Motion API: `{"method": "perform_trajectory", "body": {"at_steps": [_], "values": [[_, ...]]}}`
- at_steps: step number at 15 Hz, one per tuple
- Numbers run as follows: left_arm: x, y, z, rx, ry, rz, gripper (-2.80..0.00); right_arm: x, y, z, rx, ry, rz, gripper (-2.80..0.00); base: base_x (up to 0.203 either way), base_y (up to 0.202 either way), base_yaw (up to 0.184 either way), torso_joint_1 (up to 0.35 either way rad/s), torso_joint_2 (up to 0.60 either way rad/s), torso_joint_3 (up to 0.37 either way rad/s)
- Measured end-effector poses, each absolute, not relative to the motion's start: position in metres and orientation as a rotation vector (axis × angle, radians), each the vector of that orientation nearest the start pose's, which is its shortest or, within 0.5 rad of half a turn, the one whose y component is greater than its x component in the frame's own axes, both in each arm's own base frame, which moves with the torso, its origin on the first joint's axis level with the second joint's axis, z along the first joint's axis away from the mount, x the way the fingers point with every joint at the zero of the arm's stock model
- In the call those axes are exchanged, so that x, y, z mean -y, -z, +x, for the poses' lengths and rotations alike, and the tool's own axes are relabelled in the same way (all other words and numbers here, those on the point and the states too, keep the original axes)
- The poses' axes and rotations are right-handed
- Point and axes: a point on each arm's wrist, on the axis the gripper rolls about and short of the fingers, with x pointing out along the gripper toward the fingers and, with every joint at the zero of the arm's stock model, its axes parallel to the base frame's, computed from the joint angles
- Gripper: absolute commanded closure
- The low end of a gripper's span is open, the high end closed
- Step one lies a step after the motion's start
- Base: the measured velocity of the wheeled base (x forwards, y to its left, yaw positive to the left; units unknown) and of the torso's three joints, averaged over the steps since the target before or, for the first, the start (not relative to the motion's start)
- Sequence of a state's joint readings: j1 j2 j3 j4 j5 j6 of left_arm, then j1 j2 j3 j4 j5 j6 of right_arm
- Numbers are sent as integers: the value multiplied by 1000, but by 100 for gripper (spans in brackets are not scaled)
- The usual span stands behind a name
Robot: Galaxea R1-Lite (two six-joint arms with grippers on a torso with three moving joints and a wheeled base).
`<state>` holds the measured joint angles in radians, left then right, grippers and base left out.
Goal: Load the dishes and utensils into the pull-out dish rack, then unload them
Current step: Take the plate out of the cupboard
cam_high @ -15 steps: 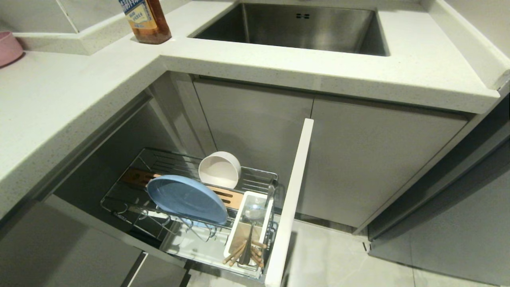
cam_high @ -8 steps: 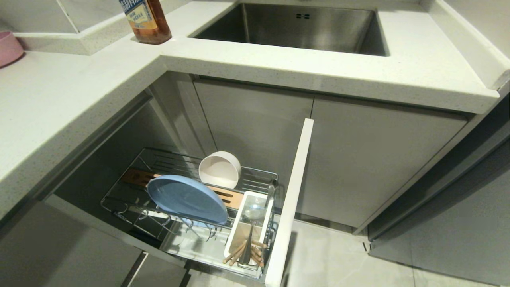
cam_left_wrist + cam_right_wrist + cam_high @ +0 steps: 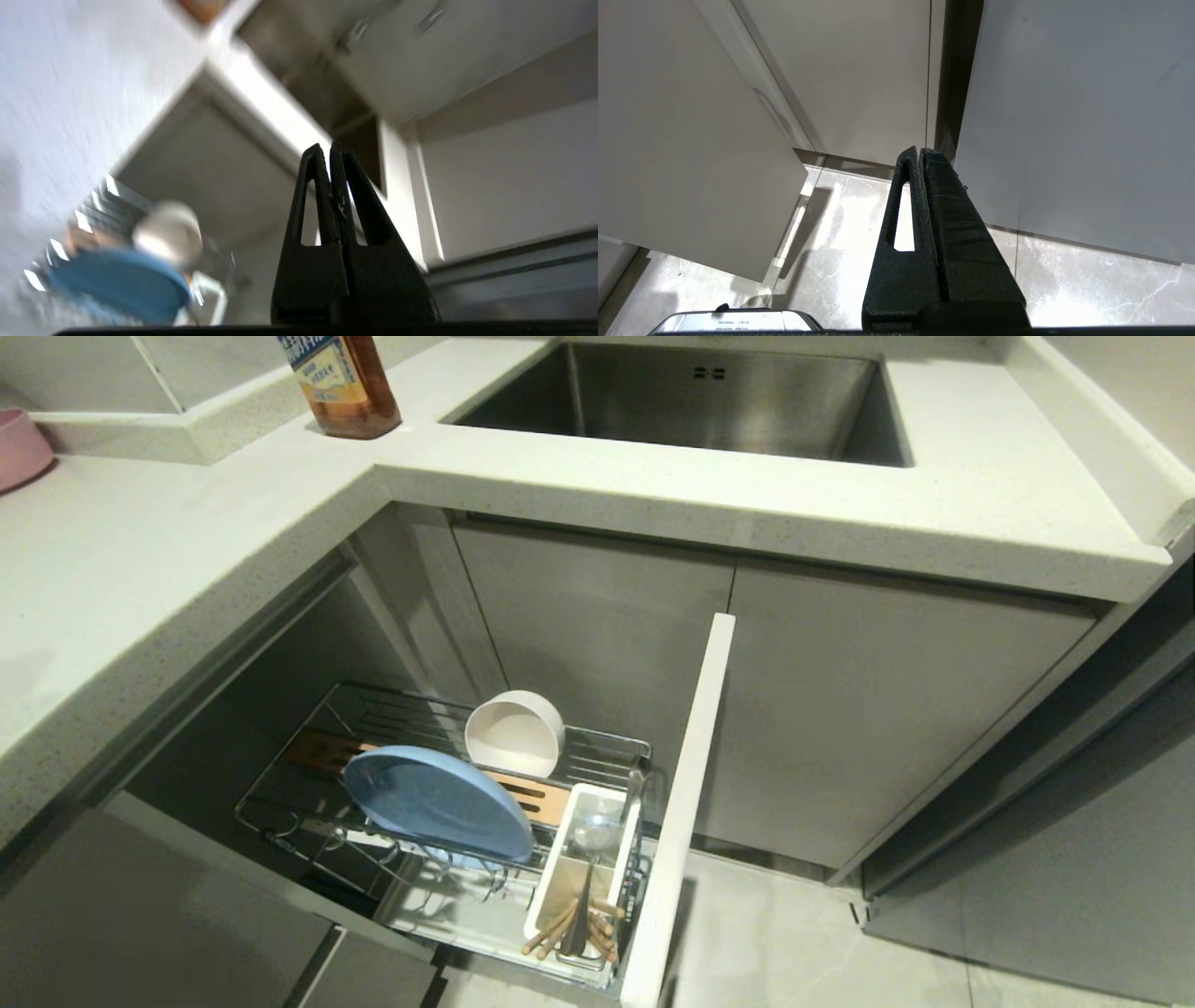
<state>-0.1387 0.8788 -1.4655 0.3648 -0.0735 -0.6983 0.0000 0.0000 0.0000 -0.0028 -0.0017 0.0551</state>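
Note:
The pull-out dish rack (image 3: pixel 280 817) stands drawn out under the counter, its pale cabinet front (image 3: pixel 686 784) on the right. A light-blue oval plate (image 3: pixel 439 803) leans on edge in its prongs, and a cream-white bowl (image 3: pixel 515 733) rests on its side behind it. In the white utensil holder (image 3: pixel 546 896) lie wooden chopsticks (image 3: pixel 551 931) and a metal spoon (image 3: pixel 596 831). Neither arm shows in the head view. My left gripper (image 3: pixel 325 148) is shut and empty, out in front of the rack; the plate (image 3: pixel 121 284) and bowl (image 3: pixel 169 231) show blurred. My right gripper (image 3: pixel 920 151) is shut, parked above the floor.
A white counter (image 3: pixel 140 579) wraps round the corner above the rack, with a steel sink (image 3: pixel 709 401), an amber bottle (image 3: pixel 341 383) and a pink bowl (image 3: pixel 19 443) on it. Closed grey cabinet doors (image 3: pixel 887 709) stand to the right. Pale floor tiles (image 3: pixel 794 943) lie below.
The head view is unchanged: rack, dishes and utensils have not moved. No arm has entered it.

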Motion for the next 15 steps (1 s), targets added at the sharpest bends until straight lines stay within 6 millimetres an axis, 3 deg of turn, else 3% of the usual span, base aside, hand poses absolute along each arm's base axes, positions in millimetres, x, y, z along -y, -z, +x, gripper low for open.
{"method": "perform_trajectory", "body": {"at_steps": [3,7,15], "values": [[22,-408,69,-86,214,-791,0,0,-76,-23,3,2,55,0,0,0,0,0,0,0],[63,-391,115,-166,21,-756,0,0,-76,-23,3,2,55,0,0,0,0,0,0,0],[147,-340,144,-326,-123,-773,0,0,-76,-23,3,2,55,0,0,0,0,0,0,0]]}}
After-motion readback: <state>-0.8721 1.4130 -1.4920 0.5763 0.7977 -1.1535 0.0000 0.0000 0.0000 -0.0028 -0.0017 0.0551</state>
